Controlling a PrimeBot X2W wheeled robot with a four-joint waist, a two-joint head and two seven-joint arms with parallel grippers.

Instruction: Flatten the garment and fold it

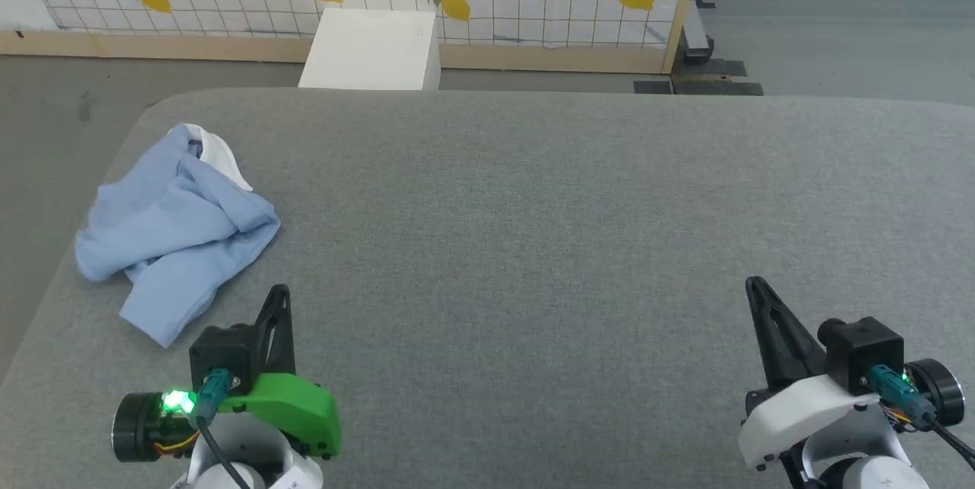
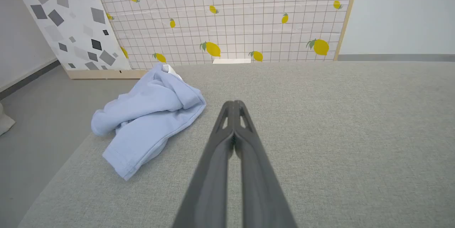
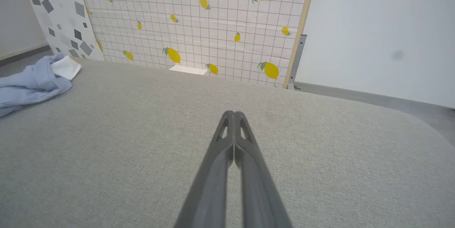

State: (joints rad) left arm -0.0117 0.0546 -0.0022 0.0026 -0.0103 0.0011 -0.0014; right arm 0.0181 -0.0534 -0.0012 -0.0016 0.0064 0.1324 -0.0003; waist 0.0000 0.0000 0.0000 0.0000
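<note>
Clearly unstarted: garment (image 1: 175,222) lies bunched; left end effector (image 1: 280,292) and right end effector (image 1: 754,285) closed, empty; opening and reaching probably come next.

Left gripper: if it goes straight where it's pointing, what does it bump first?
Probably nothing soon: the shut left gripper points along bare grey table, the garment lying off to its left. Past the far edge stands a white box; depth is unclear.
</note>
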